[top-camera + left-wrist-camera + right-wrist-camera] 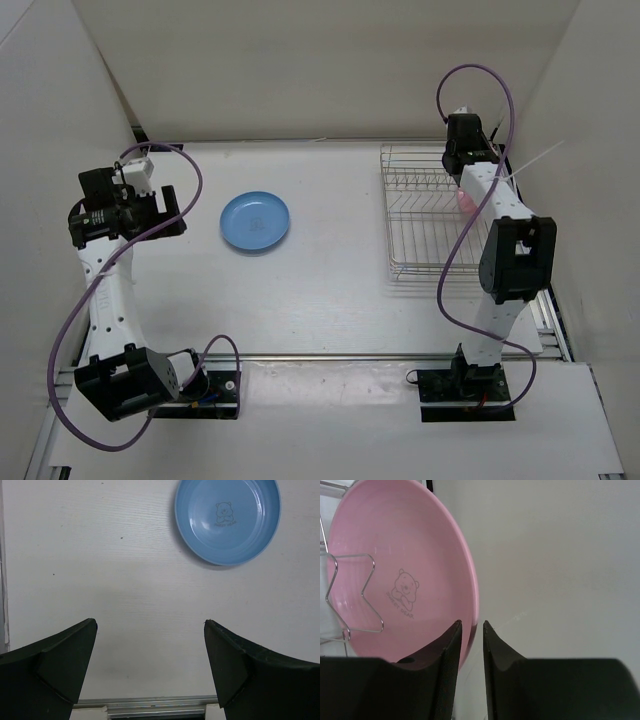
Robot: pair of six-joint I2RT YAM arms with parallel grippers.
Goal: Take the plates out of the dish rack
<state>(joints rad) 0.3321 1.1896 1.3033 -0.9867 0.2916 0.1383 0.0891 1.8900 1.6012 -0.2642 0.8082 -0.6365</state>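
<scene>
White tabletop (330, 300), walled booth. Item: blue plate (255, 221), flat on the tabletop, well apart from the dish rack (420, 220). Item: pink plate (395, 555), upright in the rack (far right side). Arms: left gripper (150, 625) spread wide, empty; right gripper (472, 627) narrowed astride the pink rim, seemingly pinching it.

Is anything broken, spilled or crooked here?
Nothing stands out. The blue plate lies flat on the table, and the pink plate stands upright in the dish rack, its rim inside the right gripper. No spills or cracks show.
</scene>
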